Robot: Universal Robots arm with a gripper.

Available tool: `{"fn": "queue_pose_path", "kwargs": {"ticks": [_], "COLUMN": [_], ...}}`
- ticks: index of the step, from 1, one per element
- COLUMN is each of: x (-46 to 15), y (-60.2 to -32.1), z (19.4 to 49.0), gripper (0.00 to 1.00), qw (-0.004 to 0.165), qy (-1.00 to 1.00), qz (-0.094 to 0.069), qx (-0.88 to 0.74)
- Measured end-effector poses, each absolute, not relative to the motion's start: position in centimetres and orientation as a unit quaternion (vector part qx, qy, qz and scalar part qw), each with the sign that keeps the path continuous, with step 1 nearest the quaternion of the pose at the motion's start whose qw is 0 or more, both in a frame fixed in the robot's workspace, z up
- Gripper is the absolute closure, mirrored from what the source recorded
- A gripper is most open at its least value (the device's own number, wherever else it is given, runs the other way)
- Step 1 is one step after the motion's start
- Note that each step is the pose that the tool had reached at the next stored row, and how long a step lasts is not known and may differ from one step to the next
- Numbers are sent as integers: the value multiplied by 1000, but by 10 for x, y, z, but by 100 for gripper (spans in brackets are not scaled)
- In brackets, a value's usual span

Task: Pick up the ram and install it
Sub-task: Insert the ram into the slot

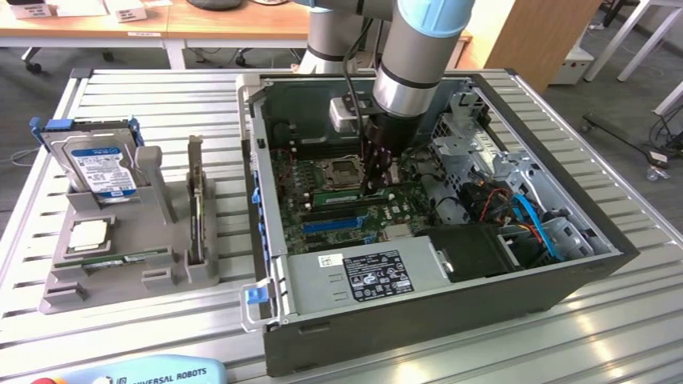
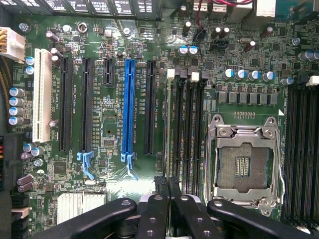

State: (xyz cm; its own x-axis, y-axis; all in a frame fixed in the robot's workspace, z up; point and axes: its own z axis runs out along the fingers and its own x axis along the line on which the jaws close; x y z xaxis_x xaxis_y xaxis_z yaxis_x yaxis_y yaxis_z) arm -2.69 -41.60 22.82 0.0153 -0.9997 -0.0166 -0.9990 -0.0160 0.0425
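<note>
Exterior view, read from its left to its right; all places given relative to the computer case (image 1: 427, 320).

1. Grey fixture (image 1: 64, 300): on the slatted table (image 1: 597, 336), outside the case on the exterior view's left. Contents:
 - hard drive (image 1: 98, 164), upright, at the end of the fixture furthest from the camera;
 - square silver processor chip (image 1: 88, 233), lying flat in front of the drive;
 - a second ram (image 1: 120, 258) stick, narrow and green, lying flat in its groove, just in front of the chip and well apart from the case;
 - dark expansion card (image 1: 195, 210), on edge along the side of the fixture nearest the case.
2. Computer case: side panel off, motherboard (image 1: 320, 172) exposed. The grey power supply (image 1: 363, 276) fills the case's near end.
3. Arm (image 1: 421, 56): reaches down into the case from above.
4. Gripper (image 1: 376, 180): inside the case, low over the motherboard, just beside the processor socket (image 1: 344, 170).

Wrist view: gripper (image 2: 167, 186) closed, its black fingers (image 2: 152, 214) drawn together on the thin green edge of the ram, which runs between the tips. It is poised at the end of the bank of memory slots (image 2: 187, 124), between the blue slot (image 2: 128, 107) and the socket (image 2: 243, 164). Whether the tips touch the board cannot be told.
</note>
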Motion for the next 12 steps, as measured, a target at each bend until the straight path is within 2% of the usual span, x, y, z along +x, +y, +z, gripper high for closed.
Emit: {"fn": "queue_pose_path", "kwargs": {"ticks": [12], "x": [-27], "y": [-416], "z": [228], "gripper": [88], "qw": [9], "qy": [-705], "qz": [-21], "qx": [709]}}
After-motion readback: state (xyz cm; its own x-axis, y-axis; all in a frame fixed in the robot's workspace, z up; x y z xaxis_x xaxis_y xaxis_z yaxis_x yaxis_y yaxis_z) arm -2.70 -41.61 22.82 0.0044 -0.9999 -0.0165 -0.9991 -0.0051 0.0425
